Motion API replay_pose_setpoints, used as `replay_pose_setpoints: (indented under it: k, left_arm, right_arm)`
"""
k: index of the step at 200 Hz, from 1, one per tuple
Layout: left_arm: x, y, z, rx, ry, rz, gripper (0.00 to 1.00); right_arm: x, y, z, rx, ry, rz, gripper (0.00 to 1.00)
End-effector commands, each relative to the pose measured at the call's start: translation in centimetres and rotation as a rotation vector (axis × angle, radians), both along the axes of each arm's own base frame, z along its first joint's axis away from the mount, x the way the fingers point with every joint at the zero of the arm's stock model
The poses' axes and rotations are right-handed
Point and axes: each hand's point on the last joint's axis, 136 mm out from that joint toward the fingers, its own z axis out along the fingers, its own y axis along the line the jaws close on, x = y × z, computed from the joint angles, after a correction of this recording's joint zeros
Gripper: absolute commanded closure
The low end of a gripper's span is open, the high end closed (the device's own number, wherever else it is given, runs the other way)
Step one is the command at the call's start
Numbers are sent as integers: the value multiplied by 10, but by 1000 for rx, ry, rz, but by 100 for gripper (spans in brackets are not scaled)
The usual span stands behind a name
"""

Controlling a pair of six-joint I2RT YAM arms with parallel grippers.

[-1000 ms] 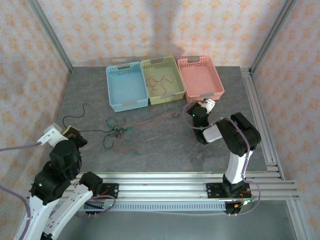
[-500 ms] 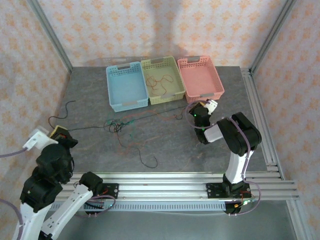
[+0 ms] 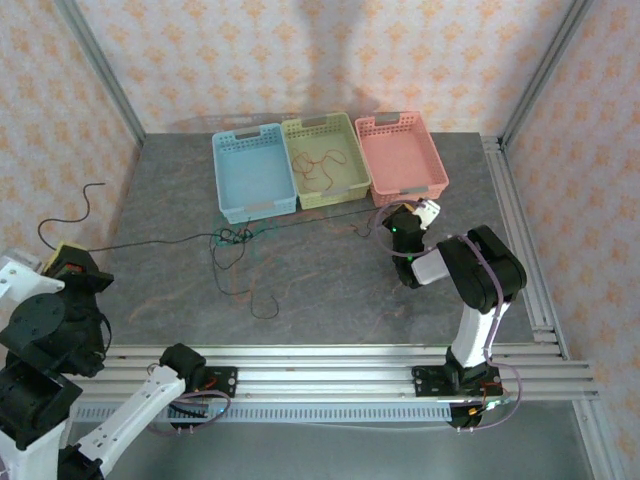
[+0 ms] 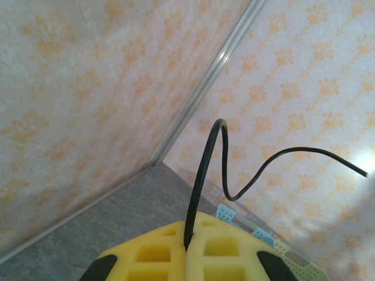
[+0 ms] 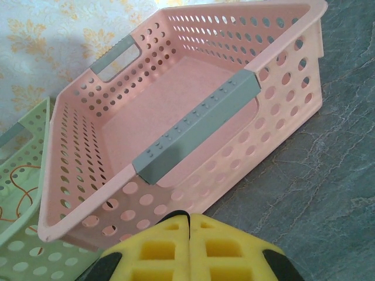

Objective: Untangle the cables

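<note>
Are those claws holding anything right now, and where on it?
The left gripper pinches a black cable near its free end, which curls out past it. The right gripper is shut on a black cable too.

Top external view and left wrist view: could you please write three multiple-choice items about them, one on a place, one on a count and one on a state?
1. In which basket does the red-orange cable lie?
A. blue
B. green
C. pink

2. How many baskets stand on the table?
A. three
B. two
C. four

3. In what state is the left tool?
A. open
B. shut on nothing
C. shut on the black cable

Key:
1 B: the cable coils inside the green basket, the middle one.
2 A: the blue basket, the green one and the pink basket stand in a row.
3 C: in the left wrist view the yellow pads pinch the cable between them.
</note>
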Motion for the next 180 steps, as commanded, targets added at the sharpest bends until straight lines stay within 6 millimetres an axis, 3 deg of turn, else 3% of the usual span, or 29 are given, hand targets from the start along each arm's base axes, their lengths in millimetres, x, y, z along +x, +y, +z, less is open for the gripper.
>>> replay_pose_setpoints:
  k: [1,64,87,106,137,180]
  left_arm:
    - [-15,15,6,62,46,75,100]
    - [-21,23,22,175,153,115,100]
    - [-12,18,26,212,195,106,100]
    - [9,2,22,214,227,28,100]
    - [54,-42,-10,180,309,-155,100]
    - [124,-109,-93,135,476,-361,100]
  right_arm:
    - [-6,-19,3,1,-3,-71,100]
    - [-7,-21,3,0,-1,-83,100]
    - [-8,-21,2,3,-3,-86,100]
    - [-7,-21,2,0,-2,-81,100]
    - [-8,-20,2,2,-4,-77,100]
    - [-8,-19,2,4,-7,-71,100]
